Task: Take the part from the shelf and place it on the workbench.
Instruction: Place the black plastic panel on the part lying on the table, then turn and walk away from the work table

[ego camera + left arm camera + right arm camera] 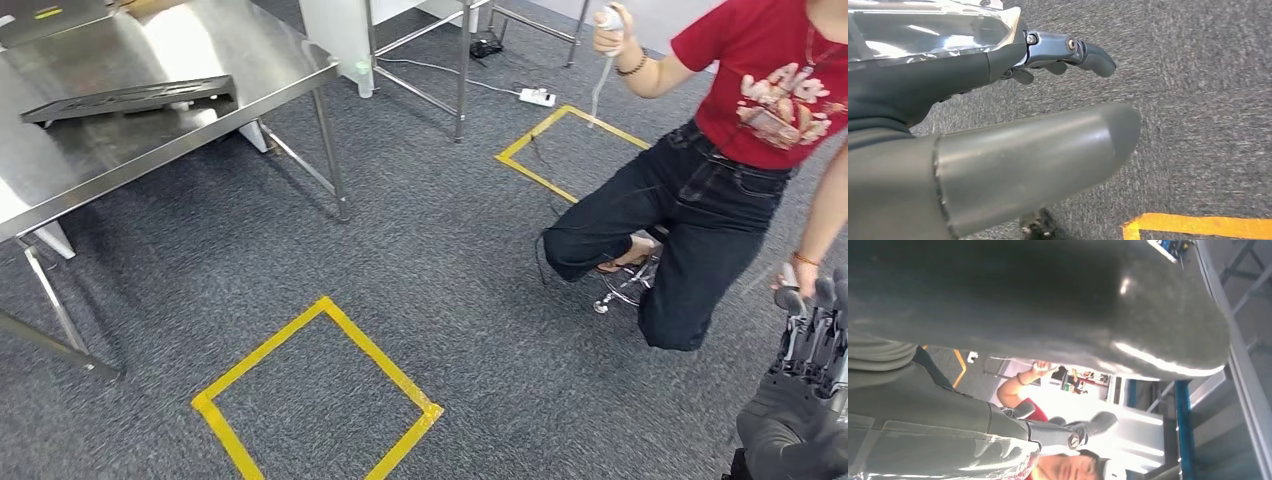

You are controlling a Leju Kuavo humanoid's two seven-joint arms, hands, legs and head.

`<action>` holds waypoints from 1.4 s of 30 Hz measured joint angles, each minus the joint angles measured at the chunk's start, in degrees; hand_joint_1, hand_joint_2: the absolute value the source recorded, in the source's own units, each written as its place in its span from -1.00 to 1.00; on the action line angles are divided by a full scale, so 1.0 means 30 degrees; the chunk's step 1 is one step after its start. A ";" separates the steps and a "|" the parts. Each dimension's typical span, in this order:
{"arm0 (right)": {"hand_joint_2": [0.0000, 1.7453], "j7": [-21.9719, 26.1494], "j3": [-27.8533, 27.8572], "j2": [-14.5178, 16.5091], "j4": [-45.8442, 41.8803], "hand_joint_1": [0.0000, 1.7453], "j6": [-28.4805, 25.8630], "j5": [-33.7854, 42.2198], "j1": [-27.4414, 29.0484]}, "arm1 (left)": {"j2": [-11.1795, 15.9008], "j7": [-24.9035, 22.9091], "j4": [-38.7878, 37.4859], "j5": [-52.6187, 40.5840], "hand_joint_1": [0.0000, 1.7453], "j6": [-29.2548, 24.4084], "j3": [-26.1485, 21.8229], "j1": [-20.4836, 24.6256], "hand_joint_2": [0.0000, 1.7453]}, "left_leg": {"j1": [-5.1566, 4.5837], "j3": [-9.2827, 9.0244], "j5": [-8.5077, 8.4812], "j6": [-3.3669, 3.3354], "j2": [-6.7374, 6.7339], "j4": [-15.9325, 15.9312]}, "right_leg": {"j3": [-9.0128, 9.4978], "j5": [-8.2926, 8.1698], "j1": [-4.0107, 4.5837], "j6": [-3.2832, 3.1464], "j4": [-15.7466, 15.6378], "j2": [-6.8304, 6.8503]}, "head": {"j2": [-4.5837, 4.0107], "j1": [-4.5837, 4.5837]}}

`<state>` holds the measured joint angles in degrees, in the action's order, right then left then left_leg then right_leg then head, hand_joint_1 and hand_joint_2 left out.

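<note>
A stainless steel surface [150, 90] stands at my upper left on grey carpet [420, 260], and one dark flat part [130, 98] lies on it near its front edge. Two yellow tape squares [318, 395] mark the floor. One person in a red shirt [770, 70] sits on a stool to my right. My right hand [812, 400] holds nothing, fingers [815, 300] spread upward. My left hand [998, 125] hangs empty over the carpet, its fingers apart.
</note>
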<state>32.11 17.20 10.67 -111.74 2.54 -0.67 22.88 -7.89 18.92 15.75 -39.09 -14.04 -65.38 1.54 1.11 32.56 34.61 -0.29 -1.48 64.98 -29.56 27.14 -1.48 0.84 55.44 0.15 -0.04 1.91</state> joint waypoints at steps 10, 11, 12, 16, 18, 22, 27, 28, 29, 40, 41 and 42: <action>-1.00 0.0005 0.0086 0.0016 -0.0031 -1.00 0.0000 0.0056 0.0109 | 0.0127 0.0102 -0.0135 -0.0060 -1.00 0.0007 -0.0027 -0.0076 -1.00 | 0.0107 -0.1016 -0.1413 -0.0208 0.1747 -0.2141 | -0.0644 -0.0085 0.0164 0.0475 0.0581 -0.2248 | 0.0000 0.0006; -1.00 0.0009 0.0106 0.0022 -0.0053 -1.00 0.0000 0.0056 0.0148 | 0.0127 0.0106 -0.0140 -0.0073 -1.00 0.0005 -0.0037 -0.0064 -1.00 | 0.0069 -0.0996 -0.1477 -0.0357 0.1496 -0.2159 | -0.0765 -0.0144 0.0134 0.0618 0.0552 -0.2392 | 0.0000 0.0007; -1.00 0.0011 0.0138 0.0029 -0.0087 -1.00 0.0000 0.0064 0.0182 | 0.0129 0.0109 -0.0142 -0.0100 -1.00 0.0002 -0.0047 -0.0047 -1.00 | 0.0045 -0.0979 -0.1546 -0.0513 0.1267 -0.2205 | -0.0912 -0.0113 0.0116 0.0714 0.0659 -0.2181 | 0.0000 0.0007; -1.00 -0.0002 0.0244 0.0033 -0.0173 -1.00 0.0000 0.0140 0.0179 | 0.0184 0.0135 -0.0153 -0.0195 -1.00 -0.0044 -0.0080 -0.0059 -1.00 | -0.0024 -0.0795 -0.1713 -0.0935 0.0225 -0.2303 | -0.2800 0.1700 0.0193 0.0574 0.4418 -0.0388 | 0.0000 0.0128; -1.00 -0.0006 0.0284 0.0036 -0.0170 -1.00 0.0000 0.0171 0.0242 | 0.0191 0.0137 -0.0166 -0.0208 -1.00 -0.0055 -0.0093 -0.0082 -1.00 | -0.0084 -0.0718 -0.1719 -0.0951 -0.0358 -0.2298 | -0.3587 0.2332 0.0177 0.0652 0.6259 -0.0247 | 0.0000 0.0126; -1.00 -0.0002 0.0404 0.0040 -0.0169 -1.00 0.0009 0.0173 0.0292 | 0.0191 0.0137 -0.0198 -0.0270 -1.00 -0.0071 -0.0093 0.0020 -1.00 | -0.0141 -0.0826 -0.1667 -0.0860 -0.1235 -0.2299 | -0.1139 0.0885 0.0262 0.1002 0.2153 0.0787 | 0.0000 0.0120; -1.00 -0.0004 0.0464 0.0115 -0.0189 -1.00 0.0078 0.0171 0.0261 | 0.0220 0.0071 -0.0271 -0.0364 -1.00 -0.0271 -0.0095 0.0202 -1.00 | -0.0212 -0.1192 -0.1471 -0.0371 -0.1957 -0.2350 | -0.0366 0.0194 0.0392 0.0451 0.0407 0.0999 | 0.0000 0.0097; -1.00 -0.0008 0.0477 0.0146 -0.0200 -1.00 0.0095 0.0171 0.0255 | 0.0215 0.0069 -0.0280 -0.0379 -1.00 -0.0297 -0.0093 0.0253 -1.00 | -0.0174 -0.1145 -0.1249 -0.0269 -0.1602 -0.2139 | -0.0335 0.0105 0.0272 0.0312 0.0338 0.0760 | 0.0000 0.0084; -1.00 -0.0009 0.0486 0.0180 -0.0209 -1.00 0.0111 0.0171 0.0229 | 0.0213 0.0069 -0.0291 -0.0404 -1.00 -0.0310 -0.0089 0.0280 -1.00 | -0.0132 -0.0937 -0.0815 -0.0190 -0.1041 -0.1572 | -0.0302 0.0006 0.0144 0.0161 0.0266 0.0541 | 0.0000 0.0060; -1.00 -0.0071 0.0493 0.0341 -0.0151 -1.00 0.0200 0.0188 -0.0232 | 0.0330 -0.0026 -0.0459 -0.0583 -1.00 -0.0363 -0.0078 0.0304 -1.00 | 0.0229 -0.0688 -0.1534 -0.0040 0.1826 -0.1903 | -0.0717 -0.0101 0.0176 0.0392 0.0718 -0.2098 | 0.0000 0.0006; -1.00 -0.0077 0.0494 0.0342 -0.0149 -1.00 0.0202 0.0188 -0.0260 | 0.0330 -0.0024 -0.0463 -0.0575 -1.00 -0.0386 -0.0082 0.0338 -1.00 | 0.0151 -0.0658 -0.1593 -0.0186 0.1598 -0.1907 | -0.0850 -0.0165 0.0144 0.0531 0.0685 -0.2289 | 0.0000 0.0009; -1.00 -0.0080 0.0499 0.0339 -0.0149 -1.00 0.0204 0.0188 -0.0287 | 0.0317 -0.0016 -0.0466 -0.0565 -1.00 -0.0412 -0.0086 0.0389 -1.00 | 0.0127 -0.0648 -0.1666 -0.0354 0.1355 -0.1949 | -0.0968 -0.0211 0.0103 0.0666 0.0681 -0.2377 | 0.0000 0.0015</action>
<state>31.87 18.70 11.68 -112.19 3.15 -0.11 22.02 -6.94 18.87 14.35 -40.78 -15.28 -65.64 2.70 1.49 30.61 29.61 -1.36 2.59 59.13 -32.46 26.50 -1.17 2.84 57.49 -6.98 -0.04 1.95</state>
